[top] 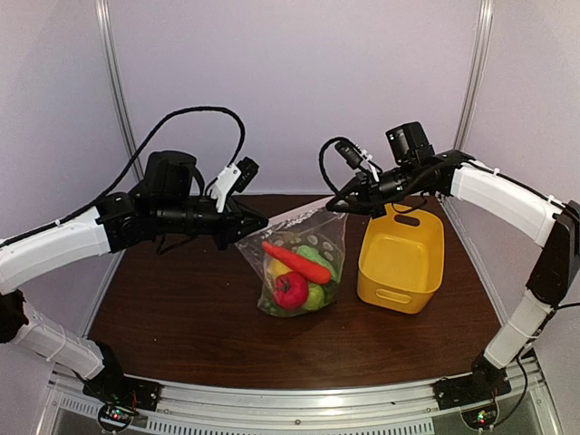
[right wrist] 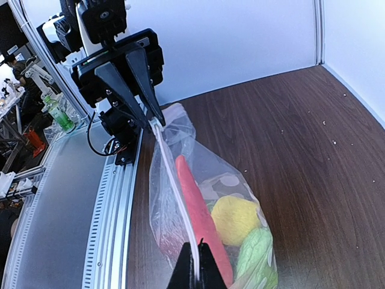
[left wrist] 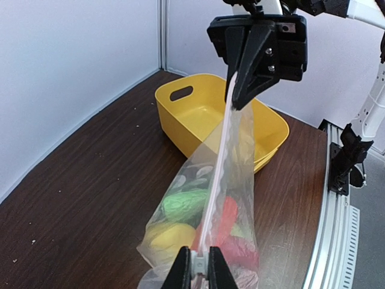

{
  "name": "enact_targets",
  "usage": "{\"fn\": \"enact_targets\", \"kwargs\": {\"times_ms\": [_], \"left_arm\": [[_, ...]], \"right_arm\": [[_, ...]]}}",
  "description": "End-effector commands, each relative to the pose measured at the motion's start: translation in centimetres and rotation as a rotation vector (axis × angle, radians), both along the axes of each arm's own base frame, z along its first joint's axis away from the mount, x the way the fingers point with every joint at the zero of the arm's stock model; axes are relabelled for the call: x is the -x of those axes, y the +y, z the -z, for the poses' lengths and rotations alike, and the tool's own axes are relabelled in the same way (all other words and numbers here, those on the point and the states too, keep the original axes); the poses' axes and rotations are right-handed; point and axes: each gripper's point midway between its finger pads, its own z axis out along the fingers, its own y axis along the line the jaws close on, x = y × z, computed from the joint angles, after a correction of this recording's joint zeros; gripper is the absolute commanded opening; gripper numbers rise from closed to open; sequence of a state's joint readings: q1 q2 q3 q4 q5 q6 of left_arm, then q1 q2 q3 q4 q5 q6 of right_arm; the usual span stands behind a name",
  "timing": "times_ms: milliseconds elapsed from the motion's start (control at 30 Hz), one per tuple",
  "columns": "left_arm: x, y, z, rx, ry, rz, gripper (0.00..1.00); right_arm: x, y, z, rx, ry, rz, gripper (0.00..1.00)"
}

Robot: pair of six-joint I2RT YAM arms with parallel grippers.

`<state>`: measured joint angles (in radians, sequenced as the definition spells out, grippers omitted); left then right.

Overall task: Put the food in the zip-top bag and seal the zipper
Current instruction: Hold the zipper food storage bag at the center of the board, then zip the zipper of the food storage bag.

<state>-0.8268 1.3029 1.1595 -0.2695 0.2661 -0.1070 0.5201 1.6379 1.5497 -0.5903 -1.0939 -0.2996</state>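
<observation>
— While our left gripper (top: 258,222) pinches one zipper (left wrist: 216,180) end, where's the other?
— Clamped in our right gripper (top: 335,207); the bag (top: 308,237), food (top: 292,290) inside, stretches between them beside the basket (top: 401,263).

Left gripper (top: 256,223) and right gripper (top: 341,205) pinch the zip-top bag (top: 310,227) at its top corners; carrot (top: 295,261) and red vegetable (top: 291,291) inside, yellow basket (top: 401,263) just beside.

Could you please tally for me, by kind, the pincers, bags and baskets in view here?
pincers: 2, the left pincer and the right pincer
zip-top bag: 1
yellow basket: 1
total: 4
</observation>
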Motion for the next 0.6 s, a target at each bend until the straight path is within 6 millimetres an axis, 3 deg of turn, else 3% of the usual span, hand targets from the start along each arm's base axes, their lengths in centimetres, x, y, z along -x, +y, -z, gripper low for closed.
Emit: {"fn": "enact_targets", "kwargs": {"times_ms": [0, 333, 567], "left_arm": [[0.2, 3.4, 1.3, -0.094, 0.008, -0.095, 0.01], [0.9, 6.4, 1.7, -0.13, -0.005, -0.168, 0.01], [0.8, 6.4, 1.8, -0.132, -0.008, -0.174, 0.04]], "right_arm": [[-1.4, -2.6, -3.0, -0.061, -0.082, 0.074, 0.0], [-1.7, -2.9, -3.1, -0.065, -0.091, 0.096, 0.0], [-1.8, -2.8, -2.4, -0.063, -0.074, 0.103, 0.0]]}}
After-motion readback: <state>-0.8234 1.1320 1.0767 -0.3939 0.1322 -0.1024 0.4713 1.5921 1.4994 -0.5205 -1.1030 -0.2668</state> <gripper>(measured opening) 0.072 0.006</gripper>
